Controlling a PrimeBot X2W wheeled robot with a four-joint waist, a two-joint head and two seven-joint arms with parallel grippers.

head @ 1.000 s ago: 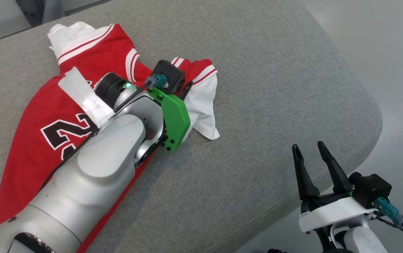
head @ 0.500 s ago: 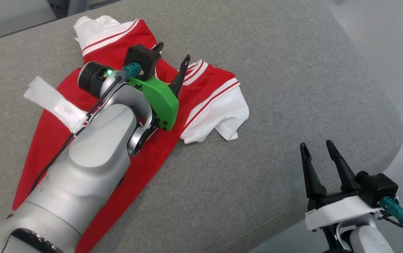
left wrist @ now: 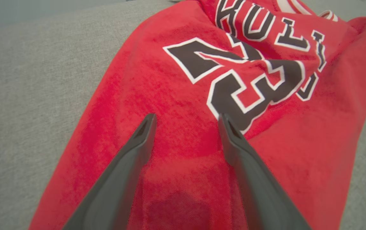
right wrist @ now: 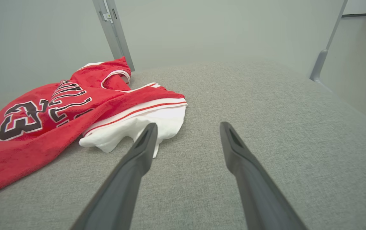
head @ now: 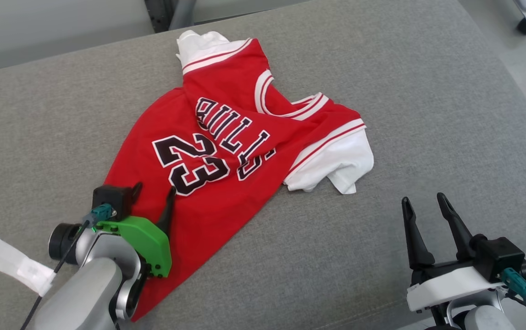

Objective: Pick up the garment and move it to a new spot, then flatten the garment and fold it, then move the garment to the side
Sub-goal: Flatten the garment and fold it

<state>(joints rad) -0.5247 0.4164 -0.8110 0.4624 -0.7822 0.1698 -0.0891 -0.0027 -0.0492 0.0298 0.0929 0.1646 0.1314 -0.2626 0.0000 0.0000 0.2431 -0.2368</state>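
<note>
Two open, empty grippers suggest the flattening step: the left gripper [head: 153, 195] hovers over the hem of the red jersey [head: 226, 151] lying mid-frame on the grey cushion [head: 382, 91], the right gripper [head: 423, 201] sits lower right, and the next move probably calls for pinching the bunched white sleeve [head: 336, 165] and pulling it flat.

**Jersey Left of Centre, Grippers at the Near Side**

The jersey [head: 226, 156] lies on the cushion [head: 405, 91], collar toward the far side. One sleeve [head: 336, 165] spreads to its right, and the other [head: 198, 43] lies by the far edge. The left gripper [head: 154, 189] is over the jersey's near-left part. The right gripper [head: 423, 198] is well apart, at the near right.
</note>
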